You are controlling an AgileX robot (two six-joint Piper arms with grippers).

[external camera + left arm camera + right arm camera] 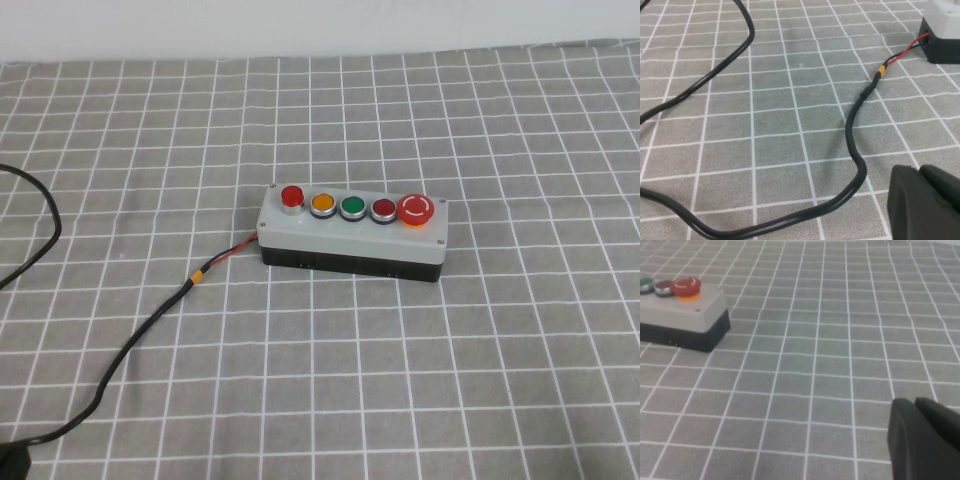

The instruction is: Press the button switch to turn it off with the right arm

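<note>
The button switch (350,238), a light-grey box on a black base, sits mid-table on the checked cloth. Along its top run a red lamp (291,195), a yellow button (322,203), a green button (352,207), a red button (383,209) and a large red mushroom button (416,209). Only a bit of my left arm shows in the high view, at the bottom-left corner. In the right wrist view my right gripper (914,402) is shut and empty, well away from the box (687,317). My left gripper (920,170) is shut too, hovering beside the black cable (855,145), far from the box's corner (942,30).
The black cable (150,320) leaves the box's left end through red and black wires (235,250) and curves to the table's front-left, with another loop at the far left (45,210). Grey checked cloth (520,350) covers the table.
</note>
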